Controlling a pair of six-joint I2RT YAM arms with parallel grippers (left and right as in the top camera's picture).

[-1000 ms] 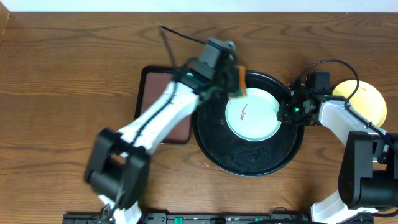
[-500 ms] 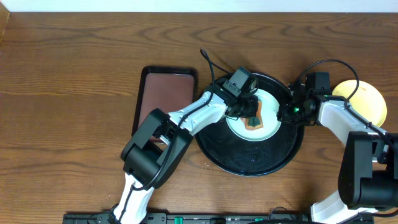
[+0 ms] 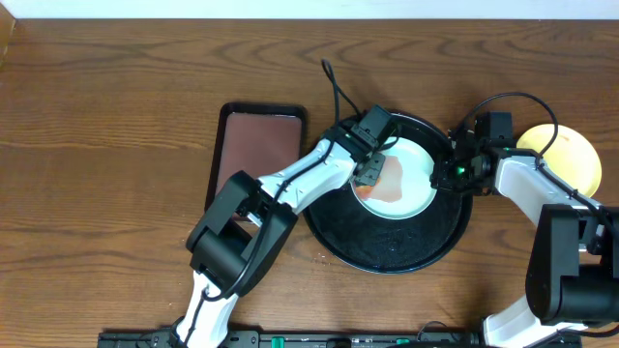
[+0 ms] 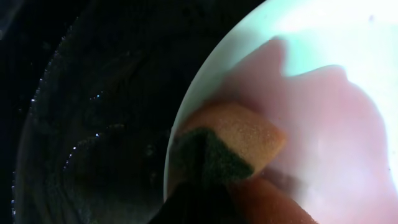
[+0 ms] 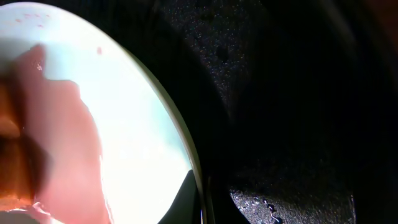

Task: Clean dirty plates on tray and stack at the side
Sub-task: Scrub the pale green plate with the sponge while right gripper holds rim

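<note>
A pale mint-blue plate (image 3: 406, 179) lies on the black round tray (image 3: 387, 246). A pinkish-red film covers the plate's left half (image 4: 323, 124). My left gripper (image 3: 373, 174) is shut on an orange sponge with a green scrub side (image 4: 239, 134), pressed on the plate's left part. My right gripper (image 3: 443, 175) is shut on the plate's right rim (image 5: 198, 180), one finger over it and one under. A pale yellow plate (image 3: 569, 157) lies on the table at the far right. I see no second mint-blue plate.
A rectangular maroon tray (image 3: 253, 145) sits left of the black tray, under my left arm. A black cable (image 3: 338, 92) loops above the left wrist. The black tray's floor is wet and speckled (image 5: 298, 93). Bare wood tabletop (image 3: 106, 145) lies to the left.
My left gripper came down from the tray's upper left onto the plate and dragged the sponge back leftwards. The small red smear is now a broad pink film. The right gripper has not moved.
</note>
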